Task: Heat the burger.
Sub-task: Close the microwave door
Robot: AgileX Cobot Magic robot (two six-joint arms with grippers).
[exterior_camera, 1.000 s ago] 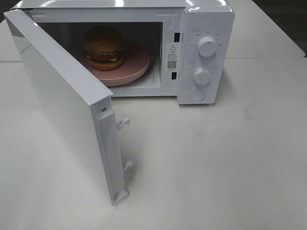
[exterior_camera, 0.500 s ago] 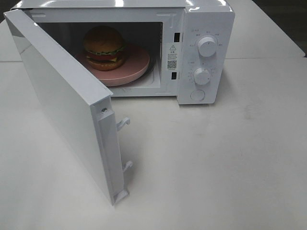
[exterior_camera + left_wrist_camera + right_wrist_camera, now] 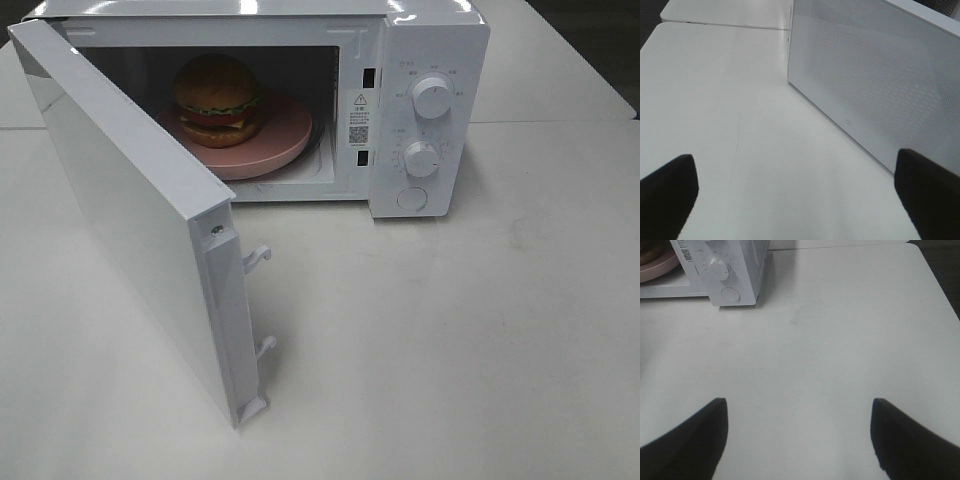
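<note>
**Now the burger is in, and the door stands open**

The burger [image 3: 218, 100], with its glossy brown bun, green lettuce, red tomato and yellow cheese, sits on a round pink plate [image 3: 285, 135] inside the cavity of the white microwave [image 3: 430, 40]. Loading looks done. The step in hand is, by my reading, shutting the door [image 3: 120, 210], which swings out wide from the microwave's left side with its two latch hooks exposed.

The left gripper [image 3: 797, 187] is spread wide and empty, low over the table [image 3: 480, 330], just beside a smooth white panel with a fine dotted pattern, probably the door's outer face. The right gripper [image 3: 800, 435] is likewise parted and holds nothing, in front of the microwave's control panel but well apart from it.

The next move likely calls for a flat push on the hard, slick door until the hooks catch. Then comes a turn of a ribbed round knob [image 3: 421, 159], which needs a firm pinch.
</note>
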